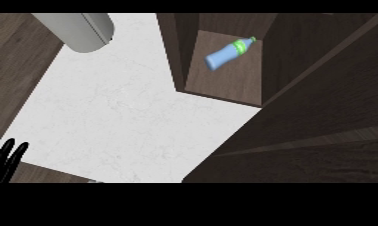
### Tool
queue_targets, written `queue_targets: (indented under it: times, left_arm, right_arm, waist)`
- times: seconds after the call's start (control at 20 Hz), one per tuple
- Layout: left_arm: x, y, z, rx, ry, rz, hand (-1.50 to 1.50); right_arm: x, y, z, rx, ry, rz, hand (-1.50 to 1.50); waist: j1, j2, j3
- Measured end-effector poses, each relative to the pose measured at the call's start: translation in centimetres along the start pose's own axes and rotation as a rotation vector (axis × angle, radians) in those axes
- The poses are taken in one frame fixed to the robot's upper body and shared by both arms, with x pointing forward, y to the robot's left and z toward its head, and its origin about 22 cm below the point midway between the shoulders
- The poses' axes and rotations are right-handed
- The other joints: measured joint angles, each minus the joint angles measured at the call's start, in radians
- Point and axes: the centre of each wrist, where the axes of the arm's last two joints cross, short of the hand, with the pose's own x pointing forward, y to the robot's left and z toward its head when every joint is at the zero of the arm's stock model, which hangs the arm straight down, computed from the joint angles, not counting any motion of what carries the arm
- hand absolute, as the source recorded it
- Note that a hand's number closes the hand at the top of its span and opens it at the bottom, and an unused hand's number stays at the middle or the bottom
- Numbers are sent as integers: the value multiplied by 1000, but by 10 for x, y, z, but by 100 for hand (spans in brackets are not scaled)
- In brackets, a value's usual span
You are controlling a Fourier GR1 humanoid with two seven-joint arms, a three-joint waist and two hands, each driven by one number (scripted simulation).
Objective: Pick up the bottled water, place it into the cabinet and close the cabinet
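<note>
The cabinet [221,77] is standing open at the far right, its door [317,115] running out of view at the right edge. The white counter [125,115] is lying to its left. A grey cylinder [81,30] is showing far left, cut off at the top. The bottle [230,53] is lying tilted inside the cabinet, its green label unreadable. The left hand [12,157] is resting near left, fingers straight, holding nothing.
</note>
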Motion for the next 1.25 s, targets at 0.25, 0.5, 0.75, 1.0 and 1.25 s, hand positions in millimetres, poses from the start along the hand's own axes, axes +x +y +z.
queue_targets:
  times: [0.25,0.5,0.75,1.0,1.25]
  left_arm:
    - [5,6,3,20,7,-4,-150]
    - [6,11,11,48,28,-6,-150]
    - [7,14,14,63,26,6,-150]
    - [10,14,14,61,28,13,-150]
    - [14,15,10,55,25,14,-150]
  right_arm:
    - [-6,-32,-23,-71,21,-28,150]
    - [-12,-73,-66,-292,46,-35,150]
    - [-13,-113,-114,-435,79,-16,150]
    - [-20,-133,-147,-418,121,4,150]
    - [-28,-134,-172,-305,132,31,150]
  waist:
    - [-16,-8,5]
    - [-41,-17,6]
    - [-63,-20,10]
    - [-85,-37,13]
    - [-88,-47,4]
